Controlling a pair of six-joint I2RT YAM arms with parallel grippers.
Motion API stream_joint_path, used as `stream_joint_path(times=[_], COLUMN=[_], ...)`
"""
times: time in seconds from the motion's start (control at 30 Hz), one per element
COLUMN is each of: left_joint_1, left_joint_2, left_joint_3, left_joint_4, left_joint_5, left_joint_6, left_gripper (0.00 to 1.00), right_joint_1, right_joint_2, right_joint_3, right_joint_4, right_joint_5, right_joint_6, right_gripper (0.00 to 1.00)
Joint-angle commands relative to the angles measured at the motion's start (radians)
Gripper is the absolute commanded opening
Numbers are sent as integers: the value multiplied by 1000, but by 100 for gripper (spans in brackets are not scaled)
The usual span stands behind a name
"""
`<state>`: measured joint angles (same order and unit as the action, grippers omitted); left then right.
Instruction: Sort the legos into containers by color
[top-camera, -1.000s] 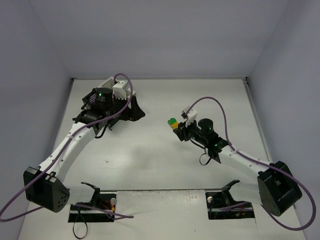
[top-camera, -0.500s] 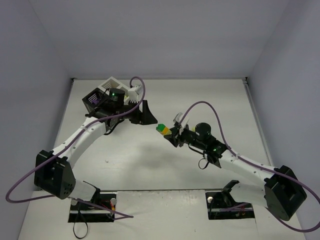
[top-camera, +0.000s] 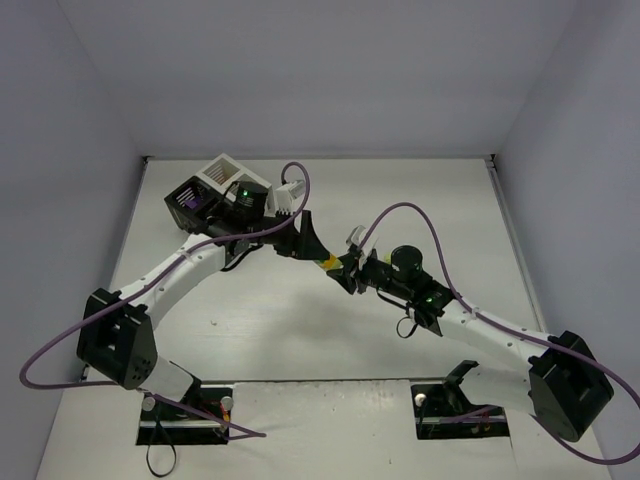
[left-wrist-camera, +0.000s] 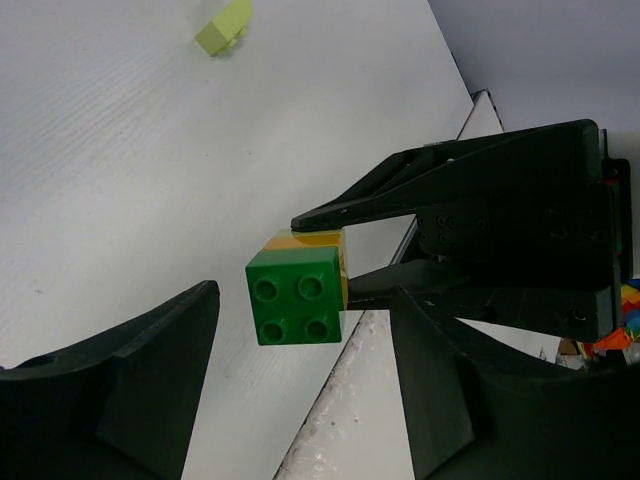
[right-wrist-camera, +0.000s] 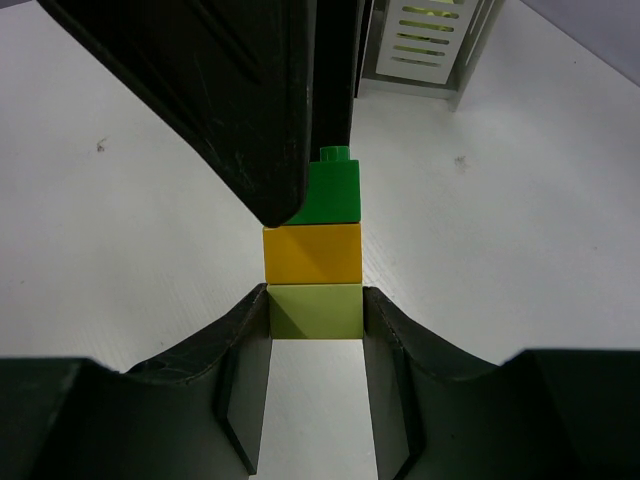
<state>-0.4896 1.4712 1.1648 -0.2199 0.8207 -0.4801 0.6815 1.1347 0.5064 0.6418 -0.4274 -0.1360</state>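
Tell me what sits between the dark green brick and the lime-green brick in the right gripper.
The orange-yellow brick sits between the dark green brick and lime-green brick, touching both, seen in the right wrist view.

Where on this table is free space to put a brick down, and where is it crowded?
Free: the table patch between right arm and right wall; also the near middle beside the left arm. Crowded: the centre, where left fingers and right fingers meet at the brick stack, and the far-left corner with the containers.
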Motion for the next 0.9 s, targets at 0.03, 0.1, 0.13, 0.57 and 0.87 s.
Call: stream_joint_path(times=[0.03,0.1,0.13,0.57,0.87], left_joint_1=[-12,-14,-14,-18,-7], left_joint_2=[-2,3,5,9,-2], left_joint_3=[41,42,44,58,81], left_joint_4=[37,40,40,17,-42], left_joint_5=[37,44,47,63,55], left_joint_6=[18,17,17,28,63], left_gripper=[63,62,58,3,3], right_joint_1=[6,6,6,4,4], right_joint_2=[-26,-30,-33,-42,-53], right_joint_3=[21,17,17,-2,-28], right_joint_4=[107,110,108,110,88], right_joint_5=[-11,-10,-7,16,61], right_joint_6=[-13,-14,-14,-27,-56], right_gripper=[0,0,0,0,0])
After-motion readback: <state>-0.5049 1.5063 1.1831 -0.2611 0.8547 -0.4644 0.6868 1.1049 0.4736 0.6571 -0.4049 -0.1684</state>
